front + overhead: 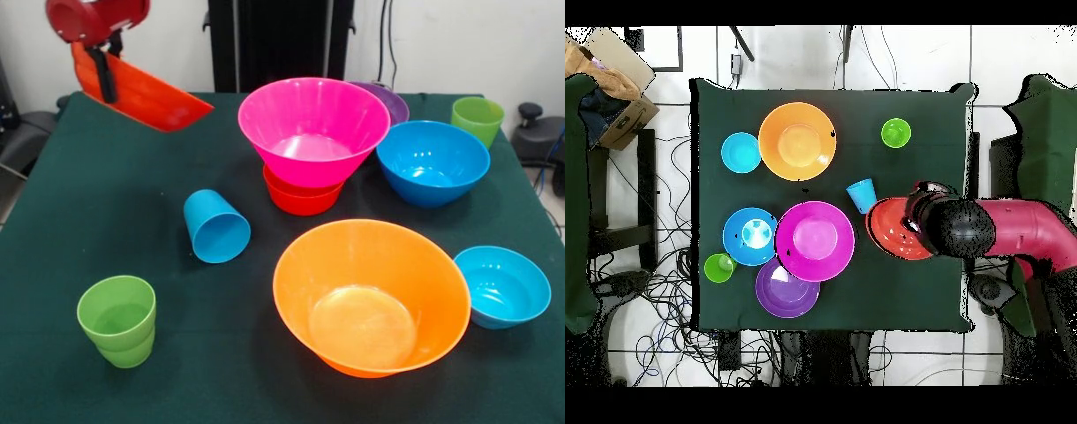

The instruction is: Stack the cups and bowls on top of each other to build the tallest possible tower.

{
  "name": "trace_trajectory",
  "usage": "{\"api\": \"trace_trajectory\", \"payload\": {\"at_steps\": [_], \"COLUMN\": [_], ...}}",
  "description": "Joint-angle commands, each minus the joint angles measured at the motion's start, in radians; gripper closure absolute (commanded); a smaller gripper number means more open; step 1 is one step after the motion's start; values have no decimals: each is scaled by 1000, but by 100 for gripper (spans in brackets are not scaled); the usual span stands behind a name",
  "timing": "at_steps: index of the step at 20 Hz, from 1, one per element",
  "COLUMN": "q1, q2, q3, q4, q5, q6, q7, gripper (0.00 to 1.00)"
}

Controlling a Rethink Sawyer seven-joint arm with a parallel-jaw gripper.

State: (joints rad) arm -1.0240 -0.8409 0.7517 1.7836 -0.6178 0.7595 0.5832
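My gripper (pixel 107 81) is shut on the rim of the medium red-orange bowl (pixel 146 95) and holds it tilted in the air over the table's far left. In the overhead view this bowl (pixel 893 230) is at the right, partly under the arm (pixel 965 228). The large pink bowl (pixel 313 124) sits upright on the small red-orange bowl (pixel 300 200) at mid-table. The large orange bowl (pixel 371 296), blue bowl (pixel 433 163), small blue bowl (pixel 503 287) and purple bowl (pixel 389 101) stand apart. The sky blue cup (pixel 216 227) lies on its side. Two green cups (pixel 117 320) (pixel 478 118) stand upright.
A dark green cloth covers the table (pixel 106 203). The black pedestal (pixel 281 40) stands at the far edge. In the overhead view, chairs (pixel 625 200) and cables lie around the table, and a cardboard box (pixel 613 75) is at the top left.
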Motion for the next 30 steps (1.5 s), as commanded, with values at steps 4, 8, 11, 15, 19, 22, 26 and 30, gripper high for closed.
{"api": "trace_trajectory", "payload": {"at_steps": [4, 8, 11, 15, 19, 22, 26, 30], "q1": [104, 87, 42, 21, -20, -42, -8, 55], "q2": [-140, -224, -254, -287, -353, -410, -400, -373], "q3": [-26, 5, 60, 111, 136, 130, 105, 63], "q4": [-8, -112, -261, -371, -218, -36, 67, 101], "q5": [50, 110, 138, 130, 204, 264, 301, 263], "q6": [166, 345, 561, 705, 576, 435, 348, 280], "q7": [51, -100, -314, -420, -299, -172, -40, 59], "gripper": [100, 100, 100, 100, 100, 100, 100, 100]}}
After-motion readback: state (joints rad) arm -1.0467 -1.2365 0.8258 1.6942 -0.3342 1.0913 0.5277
